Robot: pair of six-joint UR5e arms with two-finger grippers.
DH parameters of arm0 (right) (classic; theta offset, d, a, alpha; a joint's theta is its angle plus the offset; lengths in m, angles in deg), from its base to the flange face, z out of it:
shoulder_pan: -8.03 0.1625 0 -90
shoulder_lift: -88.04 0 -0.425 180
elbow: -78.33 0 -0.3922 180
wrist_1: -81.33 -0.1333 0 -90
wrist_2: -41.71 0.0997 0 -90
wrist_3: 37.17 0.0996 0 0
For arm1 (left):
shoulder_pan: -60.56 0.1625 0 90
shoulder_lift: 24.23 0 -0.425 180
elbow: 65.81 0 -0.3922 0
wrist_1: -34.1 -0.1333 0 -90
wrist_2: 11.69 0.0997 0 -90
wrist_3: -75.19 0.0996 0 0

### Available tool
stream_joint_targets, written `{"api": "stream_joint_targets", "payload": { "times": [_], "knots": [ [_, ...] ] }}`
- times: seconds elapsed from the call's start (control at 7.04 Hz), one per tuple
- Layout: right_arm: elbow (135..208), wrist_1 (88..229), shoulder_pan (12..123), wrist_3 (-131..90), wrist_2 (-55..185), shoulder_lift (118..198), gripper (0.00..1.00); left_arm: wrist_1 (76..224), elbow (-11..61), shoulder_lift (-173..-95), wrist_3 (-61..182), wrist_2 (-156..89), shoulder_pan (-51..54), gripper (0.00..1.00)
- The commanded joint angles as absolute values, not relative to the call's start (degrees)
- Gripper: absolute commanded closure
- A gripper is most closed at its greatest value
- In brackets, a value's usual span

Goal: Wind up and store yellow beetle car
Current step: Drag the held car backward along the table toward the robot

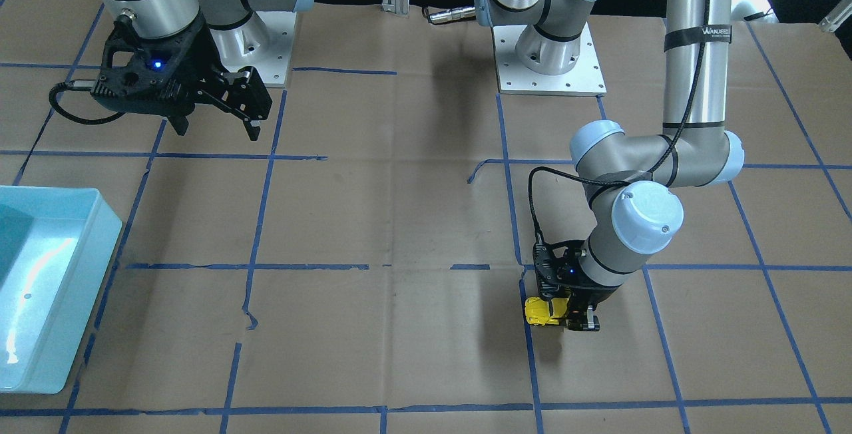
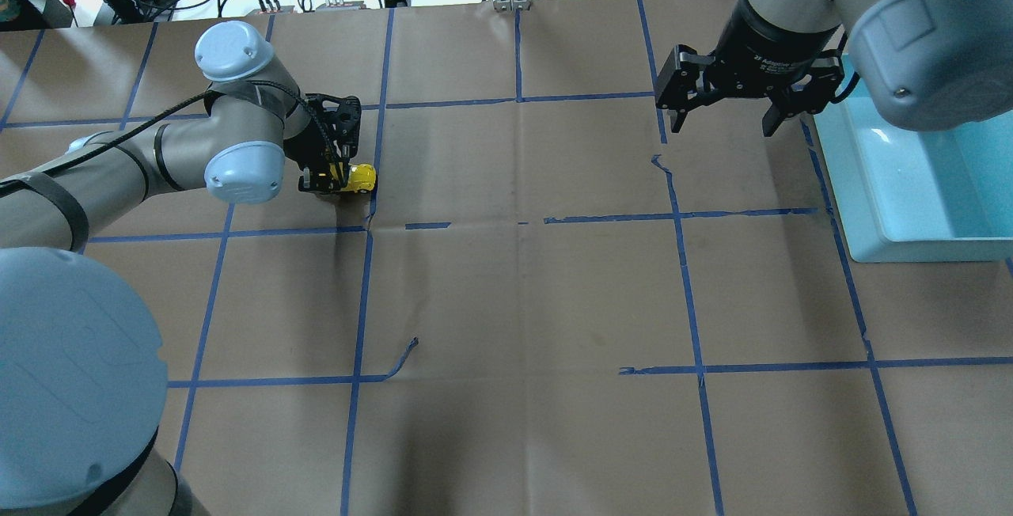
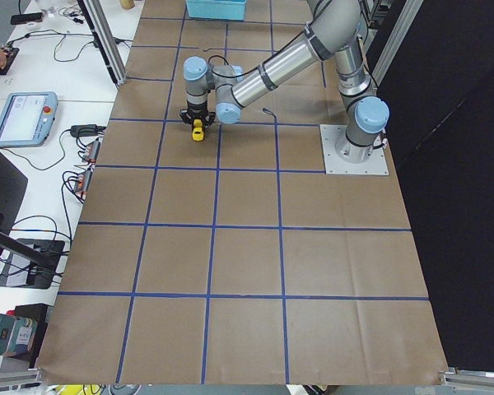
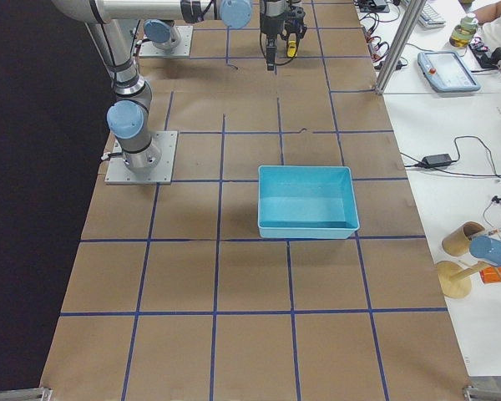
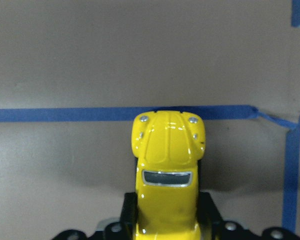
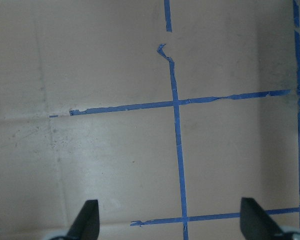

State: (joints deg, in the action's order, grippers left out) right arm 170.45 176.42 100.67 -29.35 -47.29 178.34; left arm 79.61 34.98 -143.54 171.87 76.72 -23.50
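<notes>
One brown table (image 1: 399, 221), blue tape grid (image 1: 200, 156), teal bin (image 1: 40, 274)

Car (image 2: 362, 177): on the robot's left half of the table (image 2: 522, 302), between the left gripper's (image 2: 331, 182) fingers, nose sticking out past them towards a tape line (image 5: 90, 114).
Left gripper: down at the table, around the car's rear.
Right gripper (image 2: 717, 132): above the robot's right half, well apart from the car, just beside the bin.
Bin (image 2: 863, 239): on the table, at the robot's far right.
</notes>
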Motion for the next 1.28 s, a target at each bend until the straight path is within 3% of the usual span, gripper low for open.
{"api": "stream_joint_targets", "payload": {
  "times": [0.0,1.14],
  "knots": [
    [170.36,176.42,100.67,-29.26,-47.14,178.48,0.0,79.54,34.92,-143.5,171.87,76.9,-23.37,0.96],
    [170.0,176.51,100.75,-28.38,-46.7,178.66,0.0,79.02,36.23,-143.23,176.08,76.64,-18.55,0.96]
  ]
}}
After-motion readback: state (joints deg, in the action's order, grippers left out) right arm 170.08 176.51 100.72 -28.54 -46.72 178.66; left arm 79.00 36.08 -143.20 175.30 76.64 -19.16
